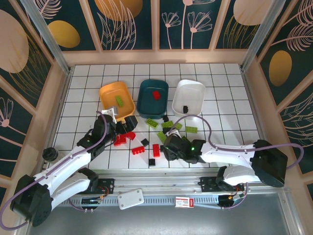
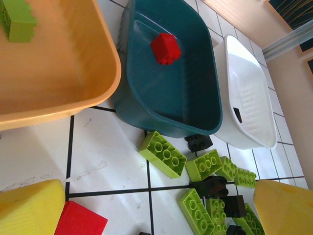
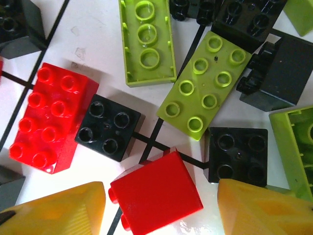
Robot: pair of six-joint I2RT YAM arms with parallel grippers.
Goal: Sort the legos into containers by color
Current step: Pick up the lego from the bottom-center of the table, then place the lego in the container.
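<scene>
Legos (image 1: pixel 168 125) lying loose on the bench (image 1: pixel 220 98).
Right wrist view is revealing right fingers (image 3: pixel 58 210) straddling a red lego (image 3: pixel 156 196), not clamping; overhead, both arms are stretching low, left fingers (image 2: pixel 29 208) gaping near the orange tray (image 2: pixel 63 63).

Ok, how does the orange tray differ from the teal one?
The orange-yellow tray holds one lime green brick; the dark teal tray holds one red brick. The orange-yellow tray ends the row on the left; the dark teal tray sits mid-row. Both are shallow, rounded, similar in size.
</scene>
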